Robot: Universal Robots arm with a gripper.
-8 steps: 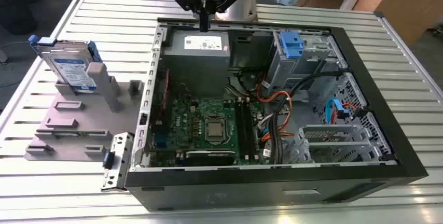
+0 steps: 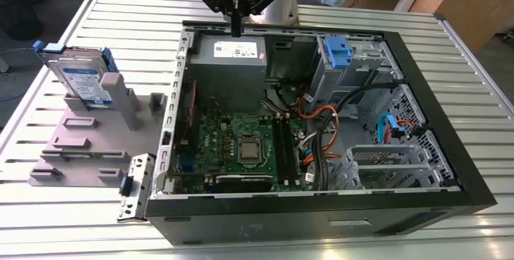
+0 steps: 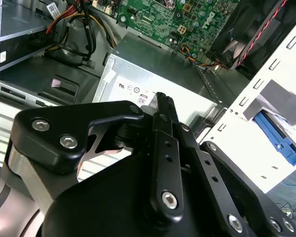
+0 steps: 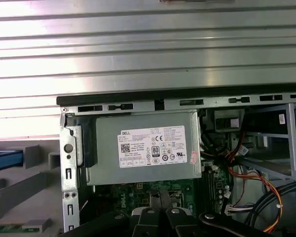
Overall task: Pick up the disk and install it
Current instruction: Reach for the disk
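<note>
Pick-up stage, nothing grasped yet. Closed and empty, the gripper (image 2: 237, 30), poised over the grey power supply (image 2: 229, 55) at the far edge of the open computer case (image 2: 321, 221). Upright on edge in the grey stand (image 2: 88, 145) on the table (image 2: 120, 13), at the exterior view's left and well apart from the gripper: the disk (image 2: 84, 82). Probably called for: opening wide and squaring up to its thin upper edge.
</note>
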